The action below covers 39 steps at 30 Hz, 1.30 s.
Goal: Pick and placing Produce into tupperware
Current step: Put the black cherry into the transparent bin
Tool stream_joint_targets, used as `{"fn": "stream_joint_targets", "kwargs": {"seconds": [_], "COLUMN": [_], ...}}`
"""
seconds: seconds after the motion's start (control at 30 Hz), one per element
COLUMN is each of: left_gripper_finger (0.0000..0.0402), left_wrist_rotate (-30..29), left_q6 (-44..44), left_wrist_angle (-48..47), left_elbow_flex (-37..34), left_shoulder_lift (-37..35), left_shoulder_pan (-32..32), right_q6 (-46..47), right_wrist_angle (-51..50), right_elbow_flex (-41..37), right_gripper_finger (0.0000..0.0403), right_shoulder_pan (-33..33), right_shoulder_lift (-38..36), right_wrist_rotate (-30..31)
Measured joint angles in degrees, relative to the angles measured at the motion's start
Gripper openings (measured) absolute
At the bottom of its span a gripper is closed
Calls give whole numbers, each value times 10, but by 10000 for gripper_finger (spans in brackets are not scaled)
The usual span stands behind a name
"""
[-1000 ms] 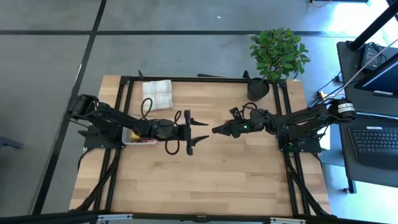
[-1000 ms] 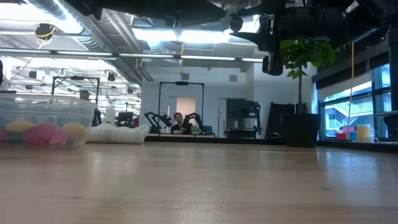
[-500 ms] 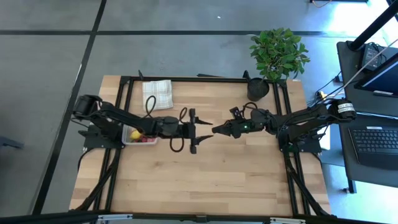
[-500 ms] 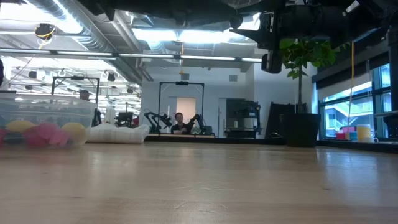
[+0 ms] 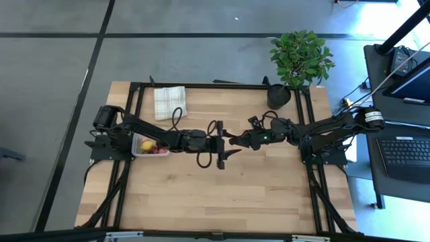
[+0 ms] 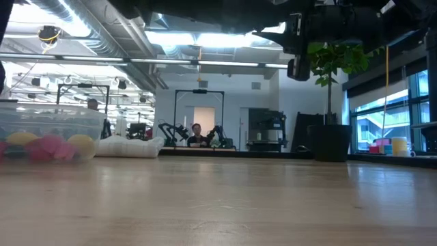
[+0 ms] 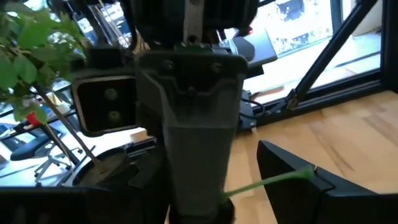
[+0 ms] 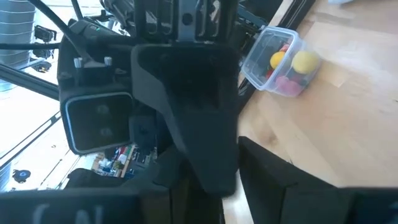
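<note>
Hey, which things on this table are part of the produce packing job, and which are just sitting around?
Job:
- tupperware
- produce inside it: yellow and pink pieces
- left hand, open at mid-table
- right hand, facing it

Lying about:
- checked cloth
- potted plant at the far right corner

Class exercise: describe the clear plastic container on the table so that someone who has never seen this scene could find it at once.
Start at the wooden table and go to its left edge, beside the left arm's base. There, nearer than the folded checked cloth, sits the tupperware, a small clear box with rounded corners. It holds produce: yellow and pink-red pieces.
</note>
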Motion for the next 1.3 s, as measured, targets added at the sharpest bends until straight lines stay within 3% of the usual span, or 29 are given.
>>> {"fn": "stream_joint_targets", "kwargs": {"seconds": [0.3, 0.47, 1.07, 1.3], "left_gripper_finger": [208, 188, 110, 118], "left_wrist_rotate": [-7, -49, -76, -78], "left_q6": [2, 27, 2, 1], "left_wrist_angle": [-3, -32, -57, -57], "left_elbow_flex": [1, 0, 0, 0], "left_shoulder_lift": [0, -11, -25, -25], "left_shoulder_pan": [-1, -14, -20, -20], "right_q6": [-11, -11, -13, -13], "right_wrist_angle": [0, -2, -2, -2], "right_elbow_flex": [0, 0, 0, 0], "right_gripper_finger": [124, 124, 124, 124], "right_shoulder_pan": [0, 0, 0, 0], "right_shoulder_lift": [0, 0, 0, 0], "right_wrist_rotate": [-3, -6, -18, -18]}}
